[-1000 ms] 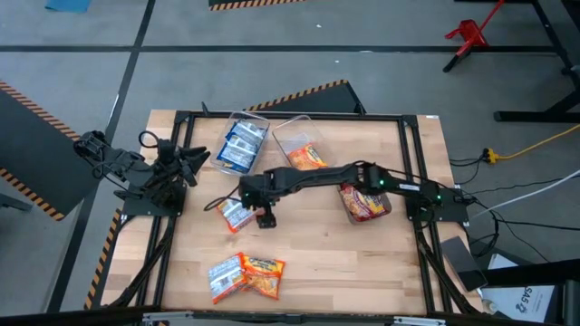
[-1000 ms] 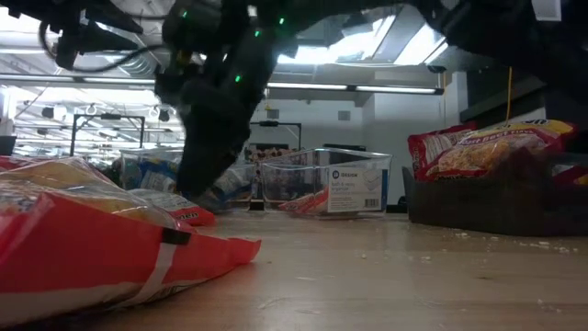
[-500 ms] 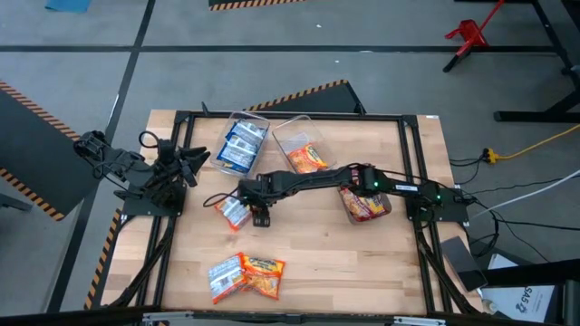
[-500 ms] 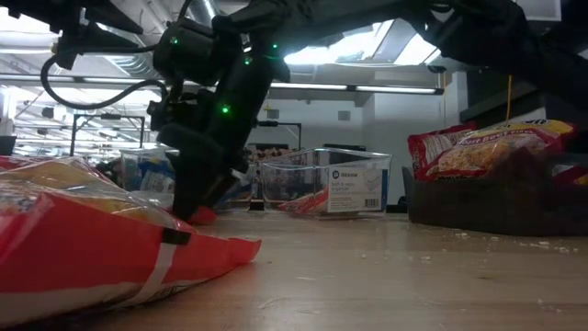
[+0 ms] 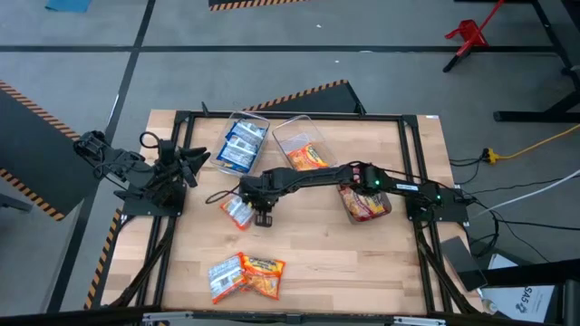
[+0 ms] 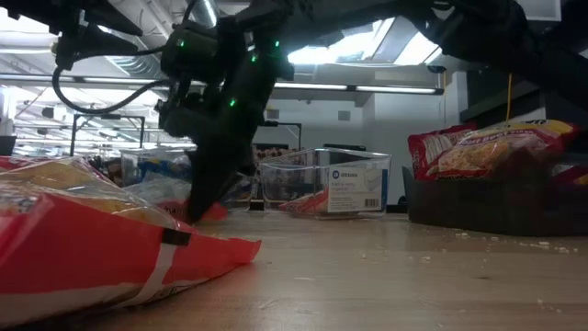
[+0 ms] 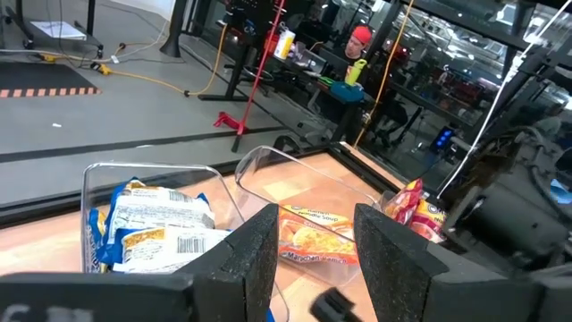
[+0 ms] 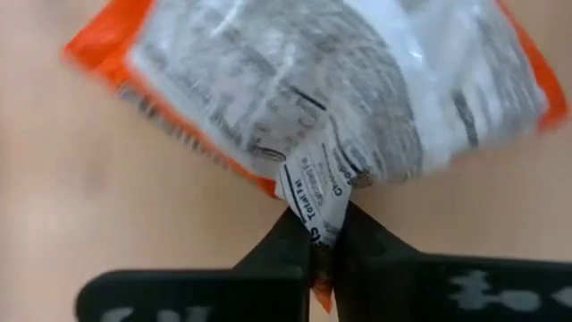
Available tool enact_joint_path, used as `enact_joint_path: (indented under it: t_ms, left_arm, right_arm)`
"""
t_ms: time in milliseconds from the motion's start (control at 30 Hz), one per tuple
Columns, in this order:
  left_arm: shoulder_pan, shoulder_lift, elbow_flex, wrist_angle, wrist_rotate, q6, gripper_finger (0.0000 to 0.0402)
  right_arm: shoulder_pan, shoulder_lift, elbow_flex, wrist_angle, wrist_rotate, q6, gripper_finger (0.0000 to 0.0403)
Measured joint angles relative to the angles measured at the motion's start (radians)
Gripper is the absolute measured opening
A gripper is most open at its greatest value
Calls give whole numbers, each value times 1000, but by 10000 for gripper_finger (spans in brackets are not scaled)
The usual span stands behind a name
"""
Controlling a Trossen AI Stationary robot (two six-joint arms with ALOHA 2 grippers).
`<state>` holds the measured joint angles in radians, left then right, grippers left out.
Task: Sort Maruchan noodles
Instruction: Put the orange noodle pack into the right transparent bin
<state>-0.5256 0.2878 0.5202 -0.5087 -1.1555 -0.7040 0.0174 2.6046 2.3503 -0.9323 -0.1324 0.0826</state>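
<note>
Closed since the earlier frame, the right gripper (image 8: pixel 323 240) fingers now pinch a seam flap of the orange-edged noodle packet (image 5: pixel 237 212) lying mid-desk (image 5: pixel 362 263). Grasp judged secured; lifting toward a bin (image 5: pixel 301 145) should follow. Left gripper (image 5: pixel 190 160) waits at the desk's left edge, fingers narrowly apart.

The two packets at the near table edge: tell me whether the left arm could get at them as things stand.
Probably yes. The left gripper is parked at the table's left side, and bare wood lies between it and the two packets. The right gripper, shut on a packet, works beside that path, not across it.
</note>
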Motion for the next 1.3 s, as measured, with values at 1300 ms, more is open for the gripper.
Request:
enact_joint_path:
  t_ms: [1300]
  left_arm:
    - [0,0,0,-24,-40,0,141]
  right_arm:
    - [-414,-477,-2,-370,220,-142,0]
